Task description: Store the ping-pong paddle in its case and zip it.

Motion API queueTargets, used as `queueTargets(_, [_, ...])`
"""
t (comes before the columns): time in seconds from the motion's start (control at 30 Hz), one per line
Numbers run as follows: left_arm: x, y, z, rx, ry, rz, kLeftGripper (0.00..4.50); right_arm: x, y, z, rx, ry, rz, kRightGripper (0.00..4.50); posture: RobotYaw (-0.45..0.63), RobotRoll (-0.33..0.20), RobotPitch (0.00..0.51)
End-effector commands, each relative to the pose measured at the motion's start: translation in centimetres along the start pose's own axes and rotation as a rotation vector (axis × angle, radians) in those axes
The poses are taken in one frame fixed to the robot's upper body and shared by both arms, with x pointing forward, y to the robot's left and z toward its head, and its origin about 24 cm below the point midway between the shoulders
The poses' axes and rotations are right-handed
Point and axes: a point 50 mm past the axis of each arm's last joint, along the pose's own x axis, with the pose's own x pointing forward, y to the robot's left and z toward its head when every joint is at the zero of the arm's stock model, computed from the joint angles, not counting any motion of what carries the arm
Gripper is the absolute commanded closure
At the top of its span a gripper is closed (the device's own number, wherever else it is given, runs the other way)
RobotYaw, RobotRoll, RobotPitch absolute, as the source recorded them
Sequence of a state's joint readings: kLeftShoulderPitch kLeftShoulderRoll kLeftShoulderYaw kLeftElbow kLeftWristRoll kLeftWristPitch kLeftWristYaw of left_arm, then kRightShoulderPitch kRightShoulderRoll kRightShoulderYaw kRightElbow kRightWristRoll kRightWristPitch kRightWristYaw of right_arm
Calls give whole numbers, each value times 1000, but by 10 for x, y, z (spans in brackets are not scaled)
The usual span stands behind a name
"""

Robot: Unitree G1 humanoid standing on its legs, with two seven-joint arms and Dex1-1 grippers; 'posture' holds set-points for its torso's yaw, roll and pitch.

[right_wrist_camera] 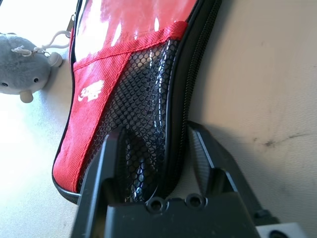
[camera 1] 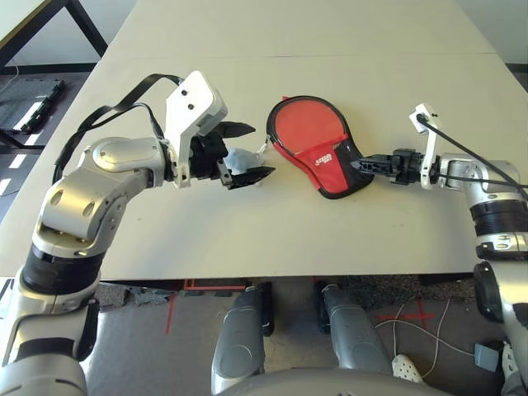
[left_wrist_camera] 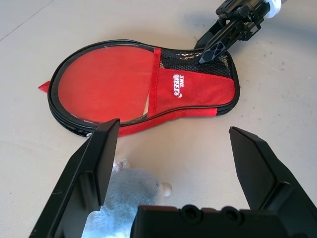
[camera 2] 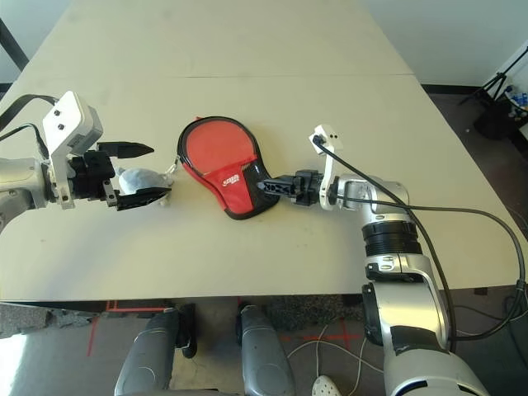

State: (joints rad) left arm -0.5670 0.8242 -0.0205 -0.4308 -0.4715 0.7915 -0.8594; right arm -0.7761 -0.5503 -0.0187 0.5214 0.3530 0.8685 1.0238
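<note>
Case (camera 1: 318,153) lies flat mid-table, between the two grippers, round end far-left, narrow end near-right. Red fabric, black piping round the edge, black mesh pocket (right_wrist_camera: 143,94) on the narrow end, white logo (left_wrist_camera: 178,85) on a red panel. Round end holds the ping-pong paddle (left_wrist_camera: 106,82): its smooth red rubber face shows through the opening; a sliver of pale wood shows just beside the panel edge. Zip teeth visible along the case rim.

Right gripper (right_wrist_camera: 153,163): fingers straddle the narrow end of the case, one over the mesh, one outside the zip edge, still partly open and closing.

Left gripper (left_wrist_camera: 173,163): jaws spread wide, holding nothing, just left of the case, above a small grey plush pouch (right_wrist_camera: 20,72) on a white cord.
</note>
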Motion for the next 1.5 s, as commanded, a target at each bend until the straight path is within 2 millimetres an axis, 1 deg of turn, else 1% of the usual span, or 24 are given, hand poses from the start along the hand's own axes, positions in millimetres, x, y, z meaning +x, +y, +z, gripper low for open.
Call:
queueTargets(0.03, [0,-2,-1,3,13,-16,0,7,-2,-16,56,59,-3,3013,157,0,248])
queueTargets(0.17, [0,-2,-2,4,15,-15,0,7,-1,-15,75,51,-2,4333,156,0,247])
queueTargets(0.2, [0,-1,-3,3,15,-15,0,7,-1,-15,79,50,0,4485,155,0,246])
queueTargets(0.43, [2,-1,-4,2,13,-12,0,-2,-2,-20,132,72,-6,4485,150,0,247])
queueTargets(0.6, [3,-1,-7,0,13,-14,0,-24,2,-28,154,98,-7,4485,140,0,245])
queueTargets(0.9, [10,0,-9,2,-4,-23,0,-50,10,-38,165,111,5,4485,103,0,229])
queueTargets(1.03, [11,0,-10,6,-4,-27,0,-64,14,-45,177,115,10,4485,98,0,228])
queueTargets(1.23, [13,0,-11,8,-5,-31,0,-81,22,-53,197,119,9,4485,79,0,225])
queueTargets(1.37, [16,1,-12,9,-11,-37,0,-87,27,-59,213,121,7,4485,65,0,224])
queueTargets(1.5, [19,2,-12,11,-16,-43,0,-85,33,-61,234,112,26,4485,52,0,223])
